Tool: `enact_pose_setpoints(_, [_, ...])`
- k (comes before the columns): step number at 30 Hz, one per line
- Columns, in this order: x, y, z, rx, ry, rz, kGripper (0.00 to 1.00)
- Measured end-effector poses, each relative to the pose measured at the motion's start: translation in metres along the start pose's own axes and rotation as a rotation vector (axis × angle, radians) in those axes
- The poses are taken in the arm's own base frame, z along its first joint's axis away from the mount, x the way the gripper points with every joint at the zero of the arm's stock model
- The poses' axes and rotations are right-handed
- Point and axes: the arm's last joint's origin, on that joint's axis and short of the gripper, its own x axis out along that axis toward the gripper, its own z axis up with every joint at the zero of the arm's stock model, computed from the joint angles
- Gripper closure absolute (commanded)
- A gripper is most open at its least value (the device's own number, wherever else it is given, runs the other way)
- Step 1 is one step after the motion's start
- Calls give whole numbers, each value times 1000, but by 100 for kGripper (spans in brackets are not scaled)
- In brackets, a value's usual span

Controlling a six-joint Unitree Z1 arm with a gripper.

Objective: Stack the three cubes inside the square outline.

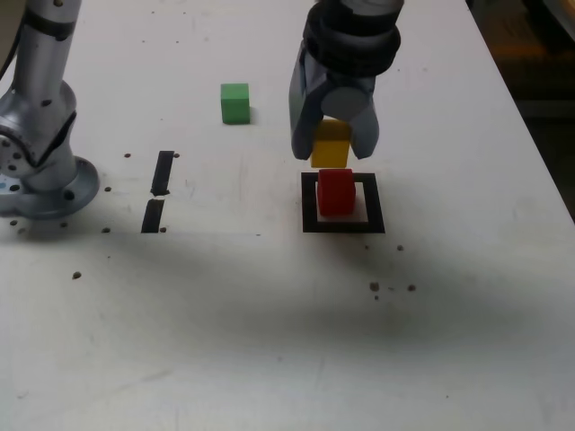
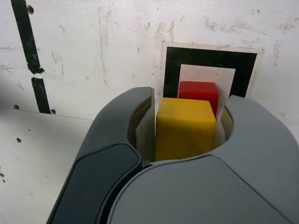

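The grey tool (image 1: 332,148) is clenched on the small matte yellow cube (image 1: 331,144), holding it just above the small matte red cube (image 1: 336,191) inside the thick black square outline (image 1: 342,224) on the white worktop (image 1: 269,314), while the small matte green cube (image 1: 235,102) sits well apart toward the exterior view's left.

Lab bench: bolted arm base (image 1: 40,180), scuffed white table (image 1: 269,341).
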Motion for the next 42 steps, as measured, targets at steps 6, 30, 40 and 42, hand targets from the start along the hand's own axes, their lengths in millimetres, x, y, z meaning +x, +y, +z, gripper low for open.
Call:
enact_pose_setpoints(6, [2, -1, 4, 7, -11, -1, 95])
enact_pose_setpoints(30, [26, -7, 12, 22, -2, -26, 39])
enact_pose_setpoints(40, [27, -8, 15, 23, -14, -25, 7])
enact_pose_setpoints(42, [27, -8, 15, 23, -17, -23, 4])
